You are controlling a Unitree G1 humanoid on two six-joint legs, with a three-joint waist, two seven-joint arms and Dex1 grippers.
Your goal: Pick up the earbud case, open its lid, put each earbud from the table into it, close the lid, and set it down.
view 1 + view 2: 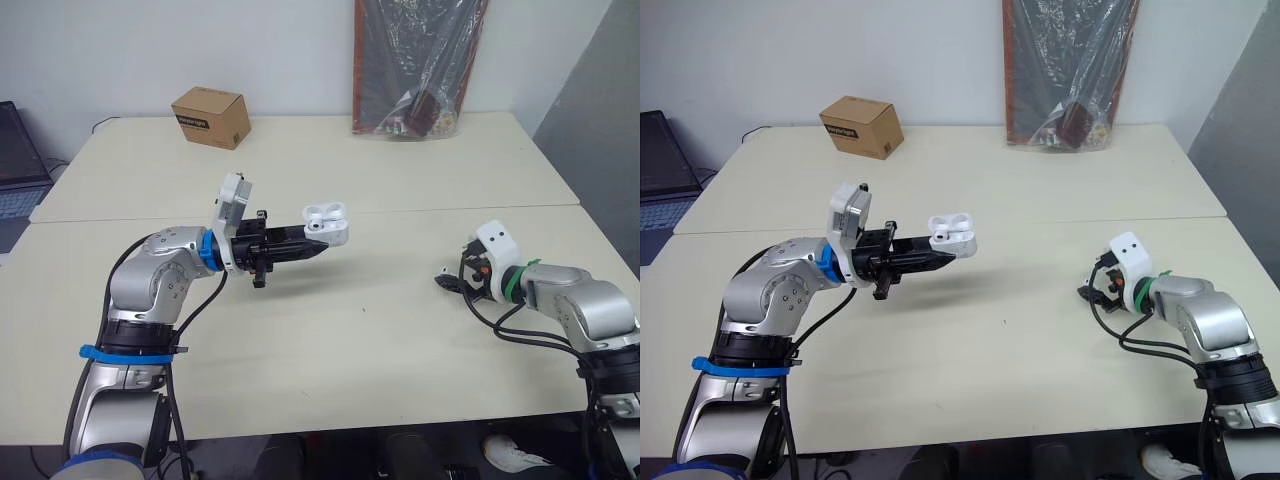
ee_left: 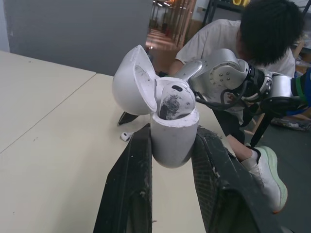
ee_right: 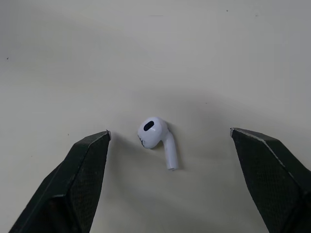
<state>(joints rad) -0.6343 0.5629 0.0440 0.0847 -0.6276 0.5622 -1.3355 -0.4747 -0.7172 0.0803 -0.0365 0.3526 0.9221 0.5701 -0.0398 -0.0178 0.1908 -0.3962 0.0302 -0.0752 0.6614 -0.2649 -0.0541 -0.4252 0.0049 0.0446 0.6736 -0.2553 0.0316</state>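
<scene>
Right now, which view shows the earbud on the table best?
Right wrist view: the earbud lies whole between the fingers of the open right gripper. Left wrist view gives a tiny speck; eye views, too small to tell.

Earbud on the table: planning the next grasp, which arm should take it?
Right. The right gripper is open, a finger either side of the earbud; the left gripper holds the open case.

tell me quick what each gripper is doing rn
Left gripper: shut on the case, lid open.
Right gripper: open, above an earbud.
</scene>
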